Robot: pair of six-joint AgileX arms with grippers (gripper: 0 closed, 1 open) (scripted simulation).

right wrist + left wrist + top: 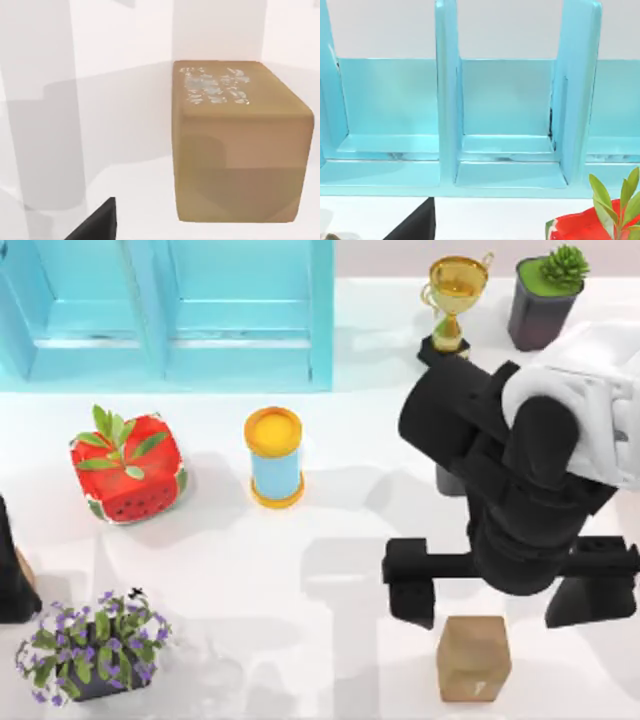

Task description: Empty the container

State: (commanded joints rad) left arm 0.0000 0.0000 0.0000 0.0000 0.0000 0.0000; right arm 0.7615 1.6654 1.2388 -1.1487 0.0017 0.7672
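Near the front of the bench (300, 640), the right gripper (500, 605) hangs with its fingers spread wide, holding nothing. Just in front of it, toward the bench's front edge, stands the box (474, 658), a squat tan block with rounded edges, a matte cardboard-like skin and pale flecks on one face (212, 85). No long axis shows. Well left of the box, the left arm (12, 570) sits parked, so the right arm is nearer.

We found open surface (330, 570) at centre; the yellow-capped cylinder (274, 457) stood at 11 o'clock, the watermelon cube (128, 468) at 9, and the tan block (474, 658) at 5, beside our right tool (505, 605).
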